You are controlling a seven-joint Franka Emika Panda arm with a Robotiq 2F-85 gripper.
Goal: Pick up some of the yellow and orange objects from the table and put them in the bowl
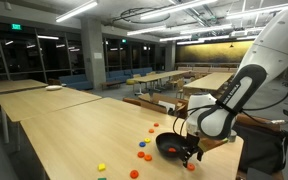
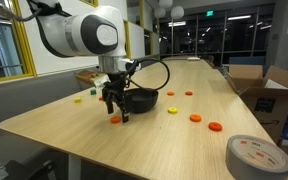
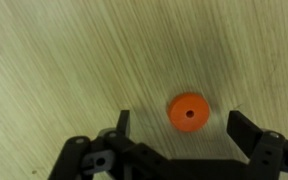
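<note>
My gripper (image 3: 182, 128) is open and points straight down at the light wooden table (image 3: 64, 60). A round orange piece (image 3: 189, 112) with a small centre hole lies flat on the table between the two fingers, touching neither. In both exterior views the gripper (image 2: 117, 112) (image 1: 191, 155) hangs low over this piece (image 2: 115, 119) right beside the black bowl (image 2: 142, 100) (image 1: 169, 145). More orange pieces (image 2: 195, 118) (image 1: 146, 155) and yellow ones (image 2: 78, 98) (image 1: 101, 167) are scattered on the table.
A roll of grey tape (image 2: 257, 157) lies near the table's edge. A cardboard box (image 2: 274, 95) stands beside the table. A small blue piece (image 1: 152, 127) lies left of the bowl. Other wooden tables (image 1: 44, 100) stand further off.
</note>
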